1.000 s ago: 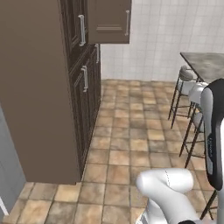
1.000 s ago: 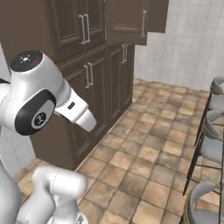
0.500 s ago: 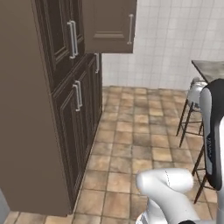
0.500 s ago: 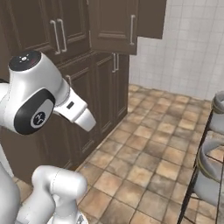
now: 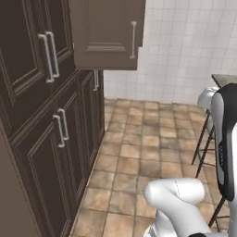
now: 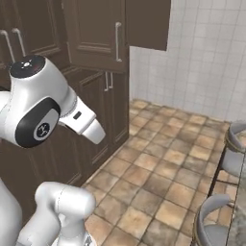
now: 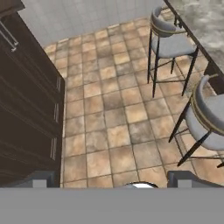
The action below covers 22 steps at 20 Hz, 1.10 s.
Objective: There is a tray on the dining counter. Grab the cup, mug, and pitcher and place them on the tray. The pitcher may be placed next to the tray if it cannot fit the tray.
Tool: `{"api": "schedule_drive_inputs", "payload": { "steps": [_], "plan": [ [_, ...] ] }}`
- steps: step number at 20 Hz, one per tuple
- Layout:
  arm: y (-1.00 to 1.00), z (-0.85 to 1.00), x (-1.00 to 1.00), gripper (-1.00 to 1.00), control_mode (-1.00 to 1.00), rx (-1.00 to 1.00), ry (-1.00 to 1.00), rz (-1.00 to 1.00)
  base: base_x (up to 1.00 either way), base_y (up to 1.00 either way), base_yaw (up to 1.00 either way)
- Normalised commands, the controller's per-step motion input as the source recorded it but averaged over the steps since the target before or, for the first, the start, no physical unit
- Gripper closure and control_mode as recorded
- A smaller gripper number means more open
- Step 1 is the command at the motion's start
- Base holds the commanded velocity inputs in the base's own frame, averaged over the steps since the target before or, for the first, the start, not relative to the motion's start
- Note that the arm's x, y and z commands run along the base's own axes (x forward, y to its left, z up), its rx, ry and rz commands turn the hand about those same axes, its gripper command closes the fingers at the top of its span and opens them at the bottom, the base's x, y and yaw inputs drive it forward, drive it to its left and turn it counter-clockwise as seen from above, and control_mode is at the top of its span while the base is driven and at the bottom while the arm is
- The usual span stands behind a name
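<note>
The end effector [image 7: 112,181] hangs open and empty over the tiled floor [image 7: 109,113], its two tips spread wide. Of the task's things, a corner of the grey marbled bench [image 7: 202,22] appears at the upper right of the hand view, with bar stools [image 7: 168,37] beside it and dark cabinets [image 5: 51,115] opposite. Judging from this, no item has been grabbed yet; the whole task remains.

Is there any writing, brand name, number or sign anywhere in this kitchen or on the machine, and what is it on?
No readable words or numbers anywhere.
Small round emblem on the dark cap of the arm's joint: a symbol, not letters.
Faint marking down the dark arm link: too small and blurred to read.
Cabinet doors, wall tiles, stools: plain, nothing printed.
</note>
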Motion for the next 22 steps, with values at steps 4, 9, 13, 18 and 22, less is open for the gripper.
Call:
{"api": "schedule_drive_inputs", "payload": {
  "steps": [4,9,13,18,22],
  "plan": [
    [0.0,0.0,0.0,-1.0,1.0,0.0,0.0,0.0,1.0,-0.54,0.06],
    [0.0,0.0,0.0,-1.0,1.0,0.0,0.0,0.0,1.0,-0.67,0.06],
    [0.0,0.0,0.0,-1.0,1.0,0.0,0.0,0.0,1.0,-0.65,0.05],
    [0.0,0.0,0.0,-1.0,1.0,0.0,0.0,0.0,1.0,-0.61,0.05],
    [0.0,0.0,0.0,-1.0,1.0,0.0,0.0,0.0,1.0,-0.45,0.06]
  ]
}}
